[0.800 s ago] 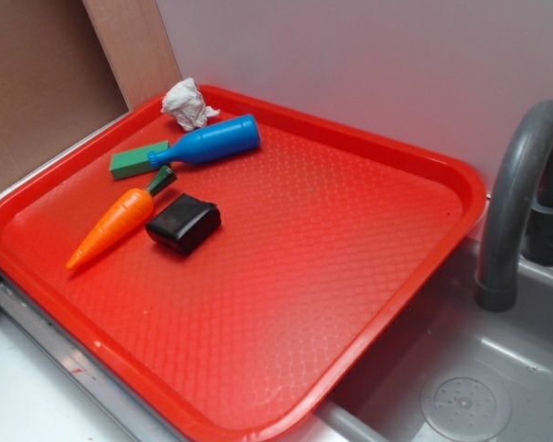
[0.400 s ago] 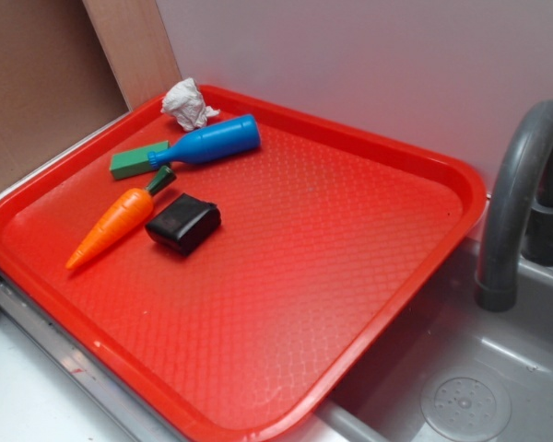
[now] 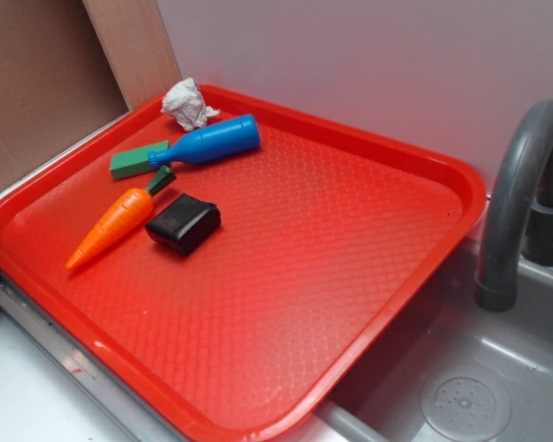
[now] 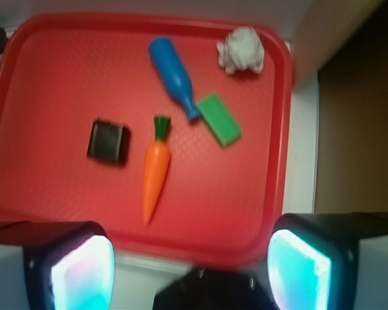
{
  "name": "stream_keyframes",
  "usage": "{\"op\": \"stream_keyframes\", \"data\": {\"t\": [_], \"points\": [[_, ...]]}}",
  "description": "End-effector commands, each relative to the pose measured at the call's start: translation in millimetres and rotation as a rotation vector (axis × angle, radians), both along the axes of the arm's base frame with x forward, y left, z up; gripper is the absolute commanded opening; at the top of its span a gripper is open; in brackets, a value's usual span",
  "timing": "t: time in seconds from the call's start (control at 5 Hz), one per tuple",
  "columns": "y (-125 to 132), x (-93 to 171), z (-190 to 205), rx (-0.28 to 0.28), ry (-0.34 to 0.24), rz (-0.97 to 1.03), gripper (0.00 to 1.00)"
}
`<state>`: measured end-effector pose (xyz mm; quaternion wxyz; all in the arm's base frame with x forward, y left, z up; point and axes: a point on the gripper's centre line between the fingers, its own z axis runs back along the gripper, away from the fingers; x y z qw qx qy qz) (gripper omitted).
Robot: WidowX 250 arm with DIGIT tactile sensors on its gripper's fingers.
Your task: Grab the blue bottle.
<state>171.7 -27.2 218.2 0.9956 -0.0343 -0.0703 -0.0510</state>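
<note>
The blue bottle (image 3: pixel 205 144) lies on its side at the back left of the red tray (image 3: pixel 369 239), its neck touching the green block (image 3: pixel 136 161). In the wrist view the bottle (image 4: pixel 173 76) lies far ahead of me, neck towards the green block (image 4: pixel 220 120). My gripper (image 4: pixel 191 268) is open and empty, high above the tray's near edge (image 4: pixel 200 248), with both pads (image 4: pixel 84 274) wide apart. The gripper does not show in the exterior view.
An orange carrot (image 3: pixel 115 224) and a black box (image 3: pixel 182 223) lie near the bottle; they also show in the wrist view, the carrot (image 4: pixel 156 171) beside the black box (image 4: pixel 108 142). A crumpled white paper (image 3: pixel 188 103) sits in the back corner. A grey faucet (image 3: pixel 516 198) and sink (image 3: pixel 461 387) are on the right.
</note>
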Motion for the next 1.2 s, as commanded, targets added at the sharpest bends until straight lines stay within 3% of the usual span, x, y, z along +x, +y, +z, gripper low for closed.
{"op": "stream_keyframes", "data": {"t": [0.0, 0.2, 0.4, 0.6, 1.0], "points": [[-13, 70, -32, 0.019, -0.148, -0.256, 1.0], [-29, 89, -55, 0.006, -0.168, -0.38, 1.0], [-37, 104, -75, -0.025, -0.153, -0.407, 1.0], [-48, 117, -103, 0.023, -0.098, -0.413, 1.0], [-64, 140, -153, 0.058, 0.003, -0.432, 1.0]]}}
